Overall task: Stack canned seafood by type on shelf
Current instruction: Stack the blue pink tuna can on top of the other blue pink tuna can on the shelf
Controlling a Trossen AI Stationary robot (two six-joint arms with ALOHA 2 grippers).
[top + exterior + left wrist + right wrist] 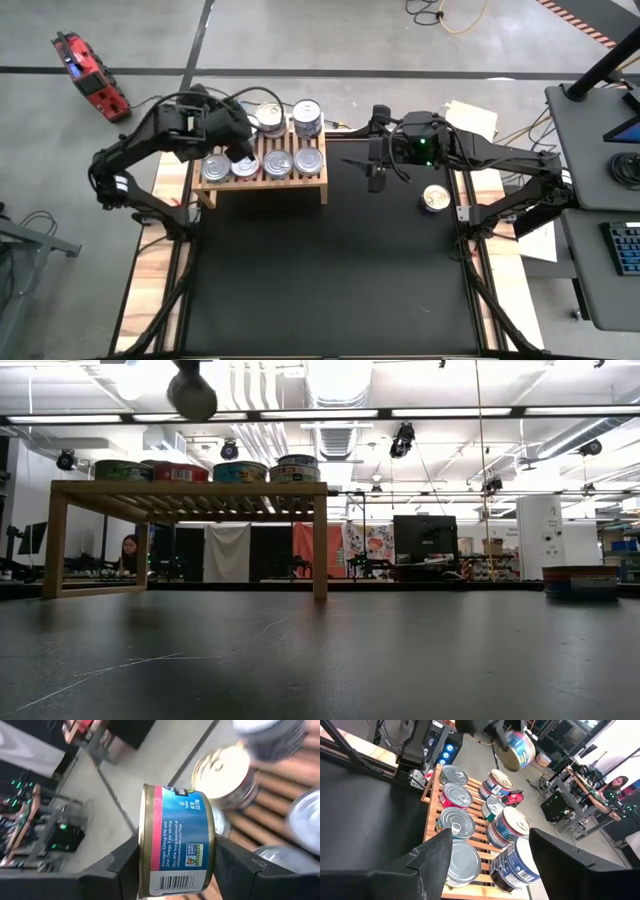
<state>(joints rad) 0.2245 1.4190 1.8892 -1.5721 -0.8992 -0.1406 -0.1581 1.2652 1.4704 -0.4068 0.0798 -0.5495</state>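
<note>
Blue-labelled can (177, 840) between left hand (175, 870) fingers

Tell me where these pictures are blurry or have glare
Left wrist view: the held can is sharp with a readable label, while the cans behind it on the shelf are smeared. Low view: bright ceiling lights wash out the top, and the can hanging above is a soft blur. High view: the can lids glare white.
</note>
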